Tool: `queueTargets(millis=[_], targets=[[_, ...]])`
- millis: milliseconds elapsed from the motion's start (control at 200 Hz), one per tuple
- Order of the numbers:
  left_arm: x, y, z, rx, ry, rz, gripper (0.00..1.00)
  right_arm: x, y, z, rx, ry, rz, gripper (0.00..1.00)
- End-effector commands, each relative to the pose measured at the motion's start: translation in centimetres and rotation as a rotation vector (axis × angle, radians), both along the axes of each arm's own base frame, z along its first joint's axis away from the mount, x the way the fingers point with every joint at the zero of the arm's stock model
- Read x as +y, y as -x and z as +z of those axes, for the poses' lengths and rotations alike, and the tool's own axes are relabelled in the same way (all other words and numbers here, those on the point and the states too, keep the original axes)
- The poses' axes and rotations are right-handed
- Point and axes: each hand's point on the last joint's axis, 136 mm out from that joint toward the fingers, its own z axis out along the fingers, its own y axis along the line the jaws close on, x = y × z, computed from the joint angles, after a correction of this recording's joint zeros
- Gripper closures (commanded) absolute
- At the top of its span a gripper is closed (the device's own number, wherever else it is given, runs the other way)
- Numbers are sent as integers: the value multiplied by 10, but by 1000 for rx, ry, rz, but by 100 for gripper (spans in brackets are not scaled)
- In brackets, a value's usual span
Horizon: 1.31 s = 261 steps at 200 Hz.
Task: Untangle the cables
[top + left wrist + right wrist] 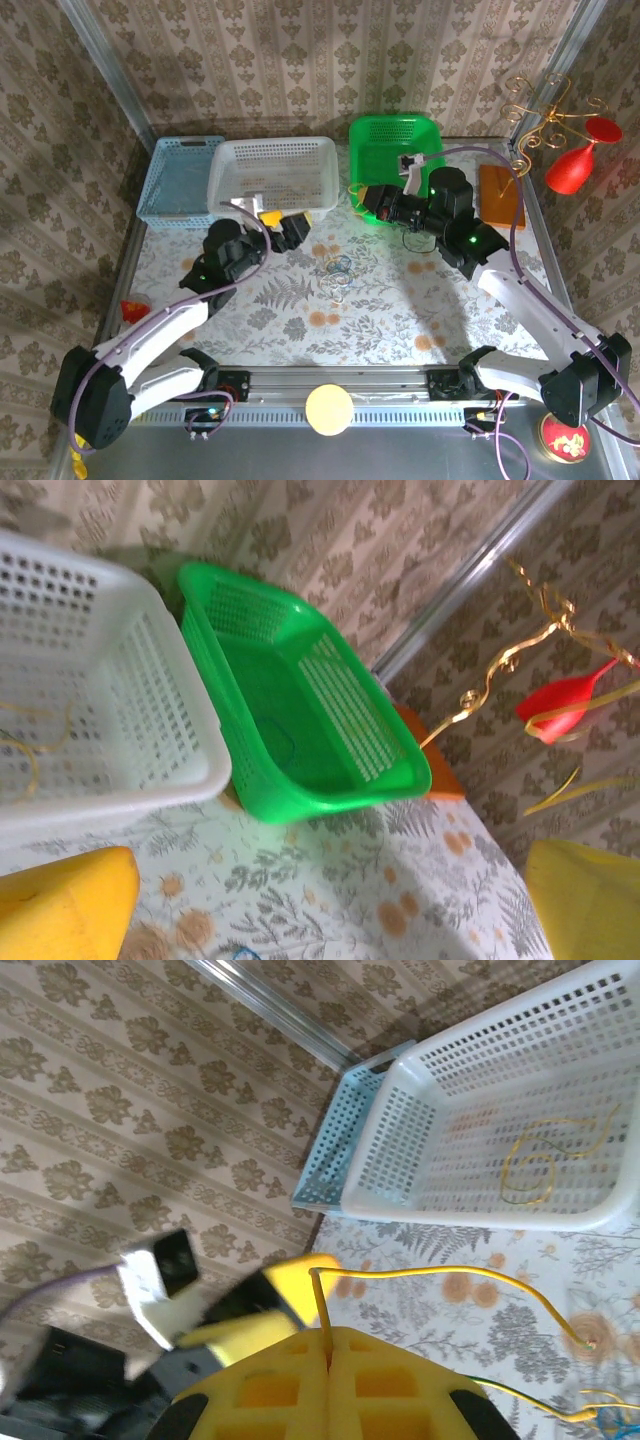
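Bases of our two arms are sitting at the near edge of the floral-patterned table (400,320), and a pale yellow ball (328,408) is showing at the metal rail between them. Further in, at mid-table, the small clump of thin looped cables (338,272) is lying loose on the surface, apart from both grippers.

Just beyond the clump and to its left, our left gripper (287,224) is hovering in front of the white basket. In the left wrist view its yellow foam fingers (62,905) are standing wide apart, released, with nothing between them.

Across from it, our right gripper (358,197) is hanging by the near left corner of the green basket. In the right wrist view its yellow pads (270,1390) are pressing together, and we are pinching a thin yellow cord (450,1275) in the seam. It is rising from the seam and arcing right, down toward the table.

Behind the grippers, the white perforated plastic basket (222,165) is holding a looped yellow wire (530,1165). A light blue perforated basket (165,190) is sitting just beside it on the left, and the bright green plastic basket (365,140) on the right. An orange-brown flat block (500,195) is lying right of the green one. At the far right corner a gold curly wire stand (535,110) is carrying red pieces.
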Motion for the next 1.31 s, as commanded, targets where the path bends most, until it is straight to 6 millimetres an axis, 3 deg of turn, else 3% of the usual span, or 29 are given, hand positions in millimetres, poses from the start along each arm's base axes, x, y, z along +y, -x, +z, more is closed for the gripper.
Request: queueTargets(millis=[0, 130, 255, 545, 565, 835, 1095, 1300], targets=[[13, 0, 17, 43, 6, -1, 0, -9, -11, -10, -12, 94, -43, 100], [21, -5, 27, 54, -9, -5, 0, -15, -24, -18, -18, 169, -80, 100], [28, -14, 23, 76, -52, 1, 0, -22, -41, -25, -24, 239, -122, 100], [29, -34, -10, 158, -99, 5, 0, -34, -76, -26, -51, 360, -198, 100], [29, -35, -12, 166, -100, 4, 0, -33, -82, -36, -31, 377, -197, 100], [35, -55, -37, 239, -100, 7, 0, -35, -112, -51, -9, 446, -215, 100], [42, -75, -49, 258, -136, 21, 0, -37, -124, -65, 3, 498, -221, 100], [34, -117, -62, 264, -228, -4, 0, -33, -125, -65, 5, 481, -205, 100]])
